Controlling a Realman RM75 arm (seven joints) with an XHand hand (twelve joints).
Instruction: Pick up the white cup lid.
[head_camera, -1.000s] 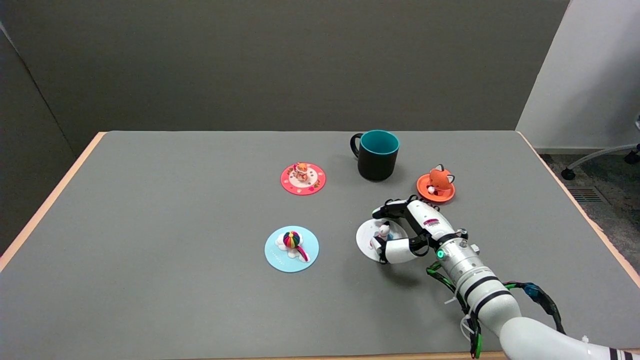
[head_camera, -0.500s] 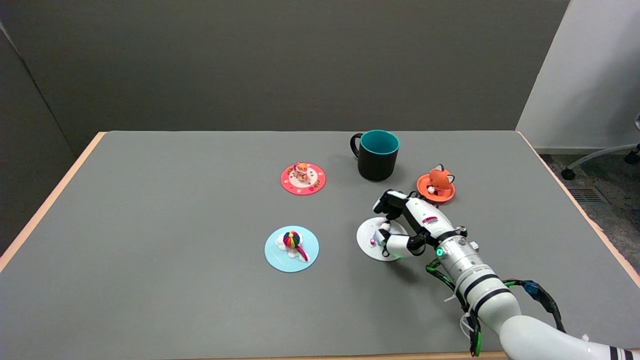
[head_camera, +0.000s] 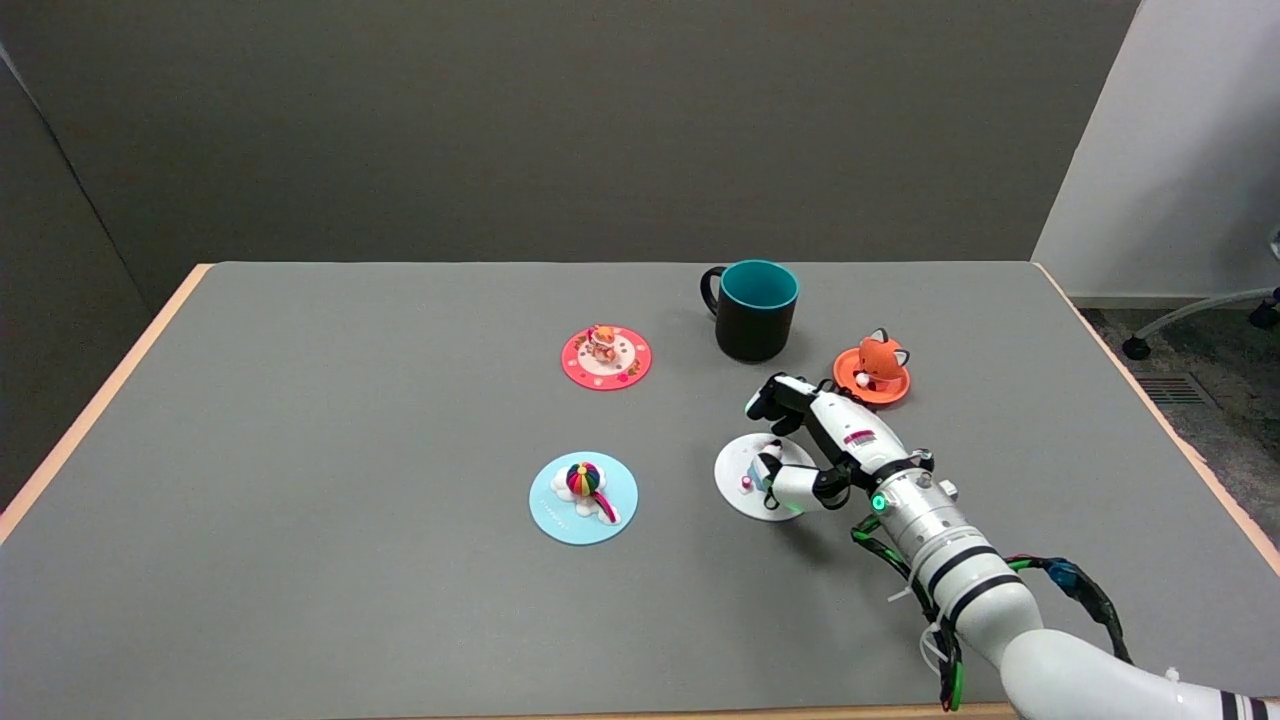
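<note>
- The white cup lid (head_camera: 738, 468) is a flat round disc with a tiny figure knob on top and a pink dot beside it.
- It lies flat on the grey worktop (head_camera: 300, 450), at about 6 o'clock from the black mug (head_camera: 756, 312).
- Your right hand (head_camera: 815, 445) sits over its 3 o'clock side; fingers (head_camera: 772, 398) curl around the knob, but can't tell if they actually grip it.

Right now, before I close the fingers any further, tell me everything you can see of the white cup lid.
The white cup lid is a flat round disc, smooth and plastic-looking, lying on the grey table in front of the black mug and right of the blue lid. A small figure stands near its middle, with a tiny pink dot beside it; the details are too small to make out. The right hand covers its right side, fingers arched over the far edge, the thumb at the figure. The lid has not left the table.
</note>
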